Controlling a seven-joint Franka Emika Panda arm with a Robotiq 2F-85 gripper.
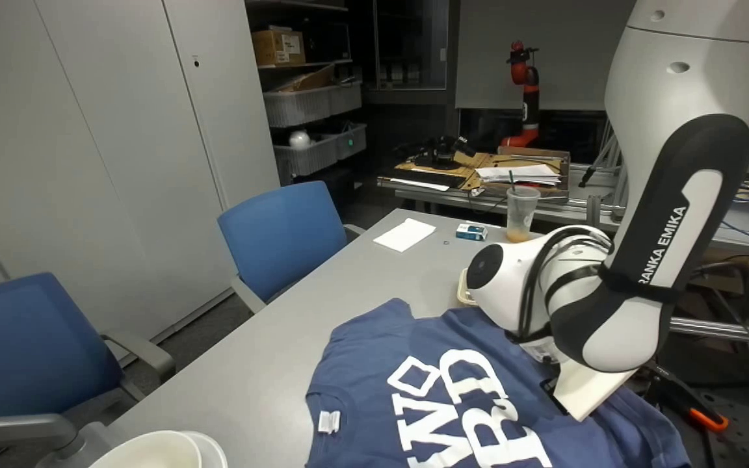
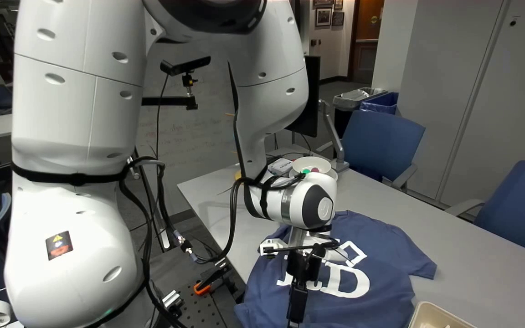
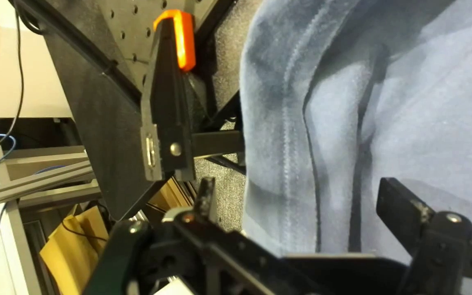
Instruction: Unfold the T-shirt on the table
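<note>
The T-shirt (image 1: 374,370) is being supported by the table (image 1: 257,354), its white lettering (image 1: 476,388) being shown face up. Over it, the gripper (image 3: 301,203) is being held spread wide, the T-shirt's hem (image 3: 266,164) being framed between its fingertips (image 3: 398,211) in the wrist view. Nearby, a cream container (image 2: 428,312) is being borne too; one long side is being lined by blue chairs (image 1: 283,240).

Bare grey surface (image 1: 244,380) leaves an open lane between the T-shirt (image 1: 439,390) and the blue chairs (image 1: 283,237). A white bowl (image 1: 147,448) stands at one end, a cup (image 1: 521,211) and small box (image 1: 472,232) at the opposite end. A beige container (image 2: 442,313) sits just beside the T-shirt, which the robot arm (image 1: 664,195) overhangs. An orange-tipped clamp (image 3: 166,96) stands past the stitched edge, near the end effector (image 3: 297,196).
</note>
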